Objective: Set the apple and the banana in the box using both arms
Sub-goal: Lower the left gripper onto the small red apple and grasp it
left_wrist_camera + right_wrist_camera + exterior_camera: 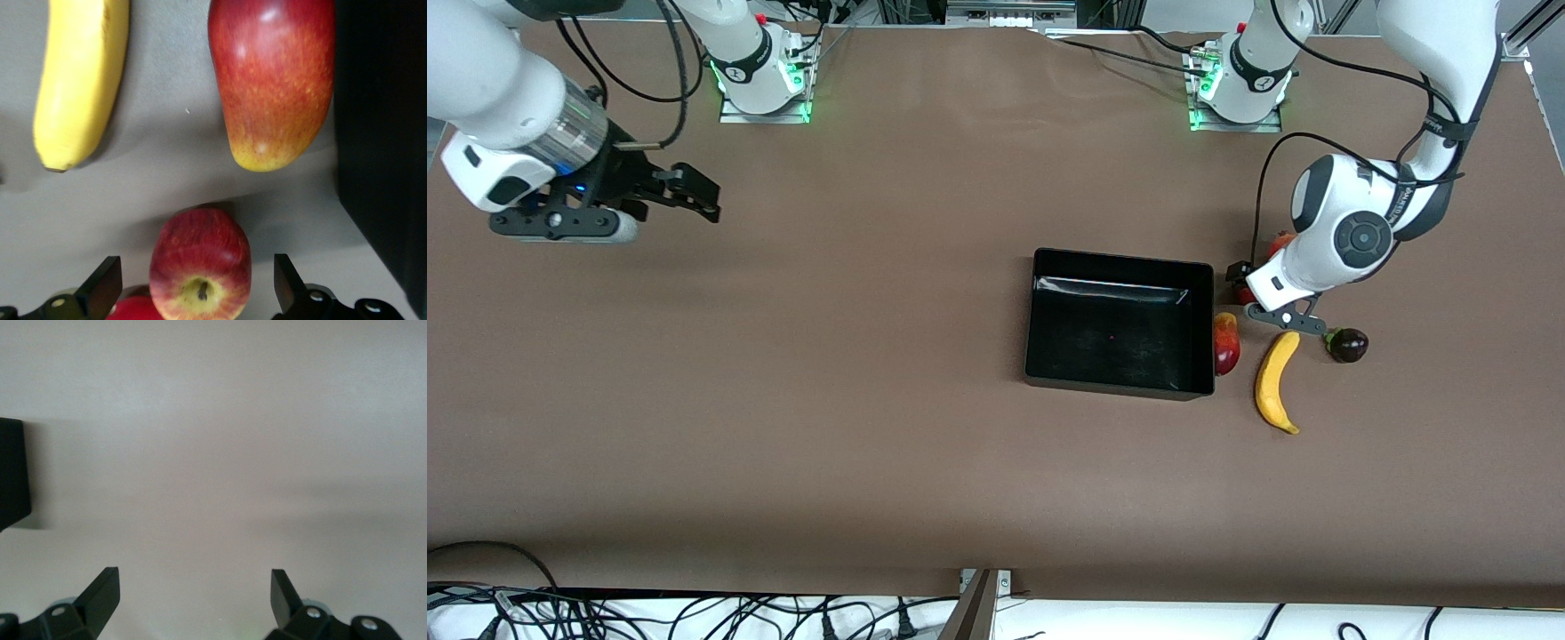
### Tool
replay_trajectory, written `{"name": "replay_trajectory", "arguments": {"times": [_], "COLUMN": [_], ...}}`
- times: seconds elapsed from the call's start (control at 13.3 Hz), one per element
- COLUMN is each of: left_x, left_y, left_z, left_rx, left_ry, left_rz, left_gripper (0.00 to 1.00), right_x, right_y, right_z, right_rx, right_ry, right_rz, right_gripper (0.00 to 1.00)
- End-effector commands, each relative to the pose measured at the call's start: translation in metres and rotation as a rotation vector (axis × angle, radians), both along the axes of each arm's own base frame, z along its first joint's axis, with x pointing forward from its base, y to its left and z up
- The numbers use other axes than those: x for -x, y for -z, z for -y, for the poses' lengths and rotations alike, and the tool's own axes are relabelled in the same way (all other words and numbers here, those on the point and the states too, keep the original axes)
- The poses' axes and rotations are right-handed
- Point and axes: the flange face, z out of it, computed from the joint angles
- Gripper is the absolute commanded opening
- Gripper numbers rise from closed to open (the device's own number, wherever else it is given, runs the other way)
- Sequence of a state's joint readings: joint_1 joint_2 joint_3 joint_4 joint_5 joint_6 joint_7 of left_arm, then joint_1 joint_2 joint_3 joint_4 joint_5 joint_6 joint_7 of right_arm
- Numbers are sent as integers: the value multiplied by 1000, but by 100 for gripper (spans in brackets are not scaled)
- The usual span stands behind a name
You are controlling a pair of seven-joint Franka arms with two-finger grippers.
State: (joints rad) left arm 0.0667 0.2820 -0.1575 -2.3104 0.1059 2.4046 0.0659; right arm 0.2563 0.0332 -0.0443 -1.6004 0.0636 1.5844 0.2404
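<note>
box [1120,323] empty, nothing placed | apple [200,263], banana [1276,382] beside box on worktop | left end effector [193,290] wide over apple | right end effector [654,200] wide, waiting

A robotics lab: bolted arm bases [763,84], brown-covered table [827,400], loose cables [694,618].

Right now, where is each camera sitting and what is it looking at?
Front view: high across the table, facing both arms; shows the box, banana, left gripper and right gripper.
Left wrist view: on the left arm's wrist, looking down past its open fingers at the apple, with the mango-like fruit nearby.
Right wrist view: on the right wrist, open fingers over bare table.
Shared: front and left wrist views both show the banana.
</note>
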Motion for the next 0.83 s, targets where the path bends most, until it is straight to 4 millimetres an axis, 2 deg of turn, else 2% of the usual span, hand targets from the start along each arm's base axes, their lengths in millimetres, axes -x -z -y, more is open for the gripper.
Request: {"name": "replay_trajectory", "arguments": {"times": [0.0, 0.15, 0.23, 0.3, 0.38, 0.53, 0.6, 0.75], "left_x": [15, 15, 14, 11, -1, -46, -69, -99], "left_y": [12, 20, 17, 13, -2, -55, -87, -145], "left_z": [-2, -6, -6, -6, -8, -7, 3, 45], "left_rx": [-1, 1, -1, -2, -7, -32, -42, -50], "left_ry": [42, 37, 35, 33, 25, 18, 19, 51], "left_rz": [13, -7, -5, 3, 17, -20, -52, -102], "left_gripper": [93, 33, 19, 14, 13, 14, 14, 14], "right_x": [6, 5, 6, 6, 6, 2, 2, 1], "right_y": [-2, -3, -6, -7, -7, -6, -7, -12], "right_z": [32, 40, 40, 41, 41, 43, 44, 45], "right_rx": [3, 6, 18, 30, 33, 52, 56, 52], "right_ry": [-42, -44, -46, -48, -48, -51, -52, -44], "right_rz": [12, 18, 27, 30, 31, 35, 40, 44], "right_gripper": [100, 100, 100, 100, 100, 100, 100, 100]}}
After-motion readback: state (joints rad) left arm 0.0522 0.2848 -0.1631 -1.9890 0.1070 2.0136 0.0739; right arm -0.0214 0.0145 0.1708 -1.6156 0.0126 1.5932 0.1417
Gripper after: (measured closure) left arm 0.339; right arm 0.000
